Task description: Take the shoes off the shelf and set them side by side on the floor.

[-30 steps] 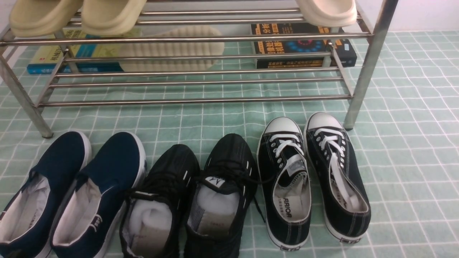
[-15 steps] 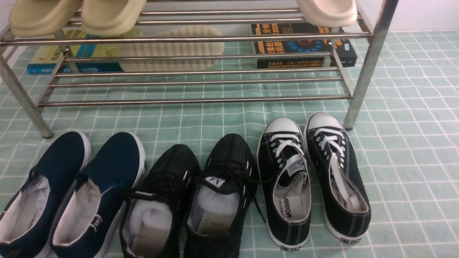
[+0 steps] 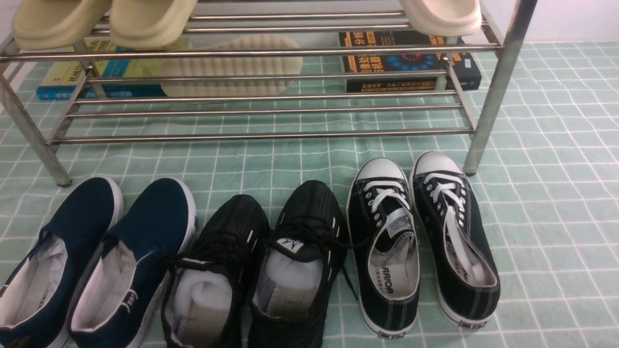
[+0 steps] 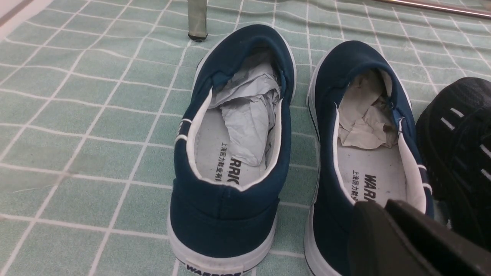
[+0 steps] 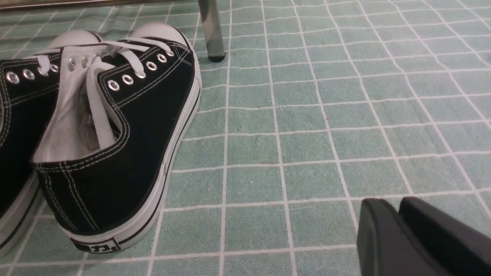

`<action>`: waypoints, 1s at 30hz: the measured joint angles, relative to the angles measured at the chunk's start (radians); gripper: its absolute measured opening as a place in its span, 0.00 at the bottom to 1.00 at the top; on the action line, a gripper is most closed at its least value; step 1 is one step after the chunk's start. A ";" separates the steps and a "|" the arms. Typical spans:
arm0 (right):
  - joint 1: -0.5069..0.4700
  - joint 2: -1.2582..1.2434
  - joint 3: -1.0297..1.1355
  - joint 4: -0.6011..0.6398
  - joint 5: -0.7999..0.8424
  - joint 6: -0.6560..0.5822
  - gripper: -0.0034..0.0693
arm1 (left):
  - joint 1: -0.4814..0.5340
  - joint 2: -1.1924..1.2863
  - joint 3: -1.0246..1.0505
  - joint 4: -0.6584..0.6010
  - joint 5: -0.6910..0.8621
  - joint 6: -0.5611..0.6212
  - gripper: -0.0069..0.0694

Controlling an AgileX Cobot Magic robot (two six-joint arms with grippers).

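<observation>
The two all-black knit sneakers stand side by side on the pale green tiled floor, toes toward the shelf: the left shoe and the right shoe, both stuffed with white paper. The silver tube shelf stands behind them. Neither arm shows in the front view. In the left wrist view my left gripper is shut and empty, low beside the navy slip-ons, with one black sneaker's side at the frame's edge. In the right wrist view my right gripper is part open and empty over bare tiles.
A pair of navy slip-ons sits left of the black sneakers, and black canvas sneakers with white toe caps sit right of them. Cream slippers rest on the shelf's upper tier. Books lie behind the shelf legs.
</observation>
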 joint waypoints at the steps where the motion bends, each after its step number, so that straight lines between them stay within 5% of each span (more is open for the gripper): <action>1: 0.000 0.000 0.000 0.000 0.000 0.000 0.18 | 0.000 0.000 0.000 0.000 0.000 0.000 0.18; 30: 0.000 0.000 0.000 0.000 0.000 0.000 0.22 | 0.000 0.000 0.000 0.001 0.002 0.000 0.20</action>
